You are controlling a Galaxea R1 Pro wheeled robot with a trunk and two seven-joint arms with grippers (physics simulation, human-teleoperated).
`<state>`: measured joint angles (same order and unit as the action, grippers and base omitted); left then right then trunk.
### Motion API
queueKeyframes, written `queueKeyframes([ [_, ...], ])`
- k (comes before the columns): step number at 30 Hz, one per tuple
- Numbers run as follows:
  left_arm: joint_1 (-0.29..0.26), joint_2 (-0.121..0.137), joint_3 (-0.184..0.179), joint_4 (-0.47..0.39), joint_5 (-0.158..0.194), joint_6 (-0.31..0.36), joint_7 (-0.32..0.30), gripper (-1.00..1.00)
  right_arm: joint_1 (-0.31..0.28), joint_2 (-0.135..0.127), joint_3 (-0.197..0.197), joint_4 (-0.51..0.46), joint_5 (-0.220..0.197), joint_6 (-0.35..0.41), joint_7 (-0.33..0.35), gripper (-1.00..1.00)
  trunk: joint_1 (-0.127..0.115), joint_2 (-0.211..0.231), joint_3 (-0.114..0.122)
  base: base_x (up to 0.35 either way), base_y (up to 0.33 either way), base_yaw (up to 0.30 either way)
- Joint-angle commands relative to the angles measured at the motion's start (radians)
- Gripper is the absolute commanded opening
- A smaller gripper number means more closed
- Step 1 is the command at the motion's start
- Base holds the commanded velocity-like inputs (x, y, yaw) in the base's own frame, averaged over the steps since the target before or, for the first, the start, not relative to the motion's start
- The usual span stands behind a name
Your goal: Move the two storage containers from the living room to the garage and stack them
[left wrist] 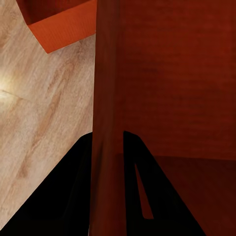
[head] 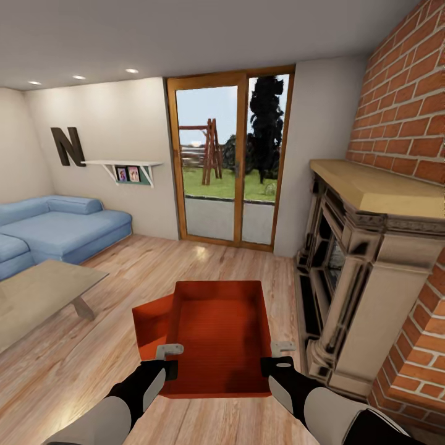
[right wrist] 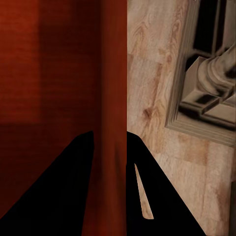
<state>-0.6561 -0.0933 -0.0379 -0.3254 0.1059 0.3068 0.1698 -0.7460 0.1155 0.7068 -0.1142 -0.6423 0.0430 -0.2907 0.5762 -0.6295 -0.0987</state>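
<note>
The left end effector point(head: 168, 357) is clamped on the left wall of an orange-red bin point(head: 217, 337), one finger on each side of the wall, and the right end effector point(head: 276, 355) pinches the right wall the same way; both wrist views show a wall running up between the dark fingers point(left wrist: 73, 196). The bin point(left wrist: 172, 88) is held up in front of the robot, open side up, above the light wood plank floor point(head: 93, 364) of the living room. A second bin point(head: 151, 324) sits just behind and to its left, lower down and partly hidden, so I cannot tell whether the two touch. The main risk, as I judge it, is the thin grip: both holds are near the bin's close end, so its far end could sag or slip out if the arms drift apart or the base turns sharply. The stone fireplace point(head: 346, 278) stands near on the right and the table point(head: 43, 296) on the left, so a wide swing could knock the bin against either. The second bin is not yet picked up.
</note>
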Motion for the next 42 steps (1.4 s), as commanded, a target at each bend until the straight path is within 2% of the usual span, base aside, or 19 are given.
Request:
queueKeyframes([
  [1, 0.000, 0.001, 0.023, 0.000, -0.002, 0.008, 0.010, -1.00, -0.001, -0.008, -0.017, -0.002, 0.019, -0.014, -0.002, -1.00, 0.000, -0.001, 0.000, 0.000, 0.000, 0.000],
  [15, 0.000, 0.002, 0.023, 0.000, -0.002, 0.008, 0.010, -1.00, -0.001, -0.009, -0.017, -0.002, 0.019, -0.013, -0.002, -1.00, 0.000, -0.001, 0.020, 0.000, 0.000, 0.000],
  [42, 0.000, 0.001, 0.023, 0.000, -0.002, 0.008, 0.010, -1.00, -0.001, -0.009, -0.017, -0.002, 0.019, -0.012, -0.002, -1.00, 0.000, -0.001, 0.021, 0.000, 0.000, 0.000],
])
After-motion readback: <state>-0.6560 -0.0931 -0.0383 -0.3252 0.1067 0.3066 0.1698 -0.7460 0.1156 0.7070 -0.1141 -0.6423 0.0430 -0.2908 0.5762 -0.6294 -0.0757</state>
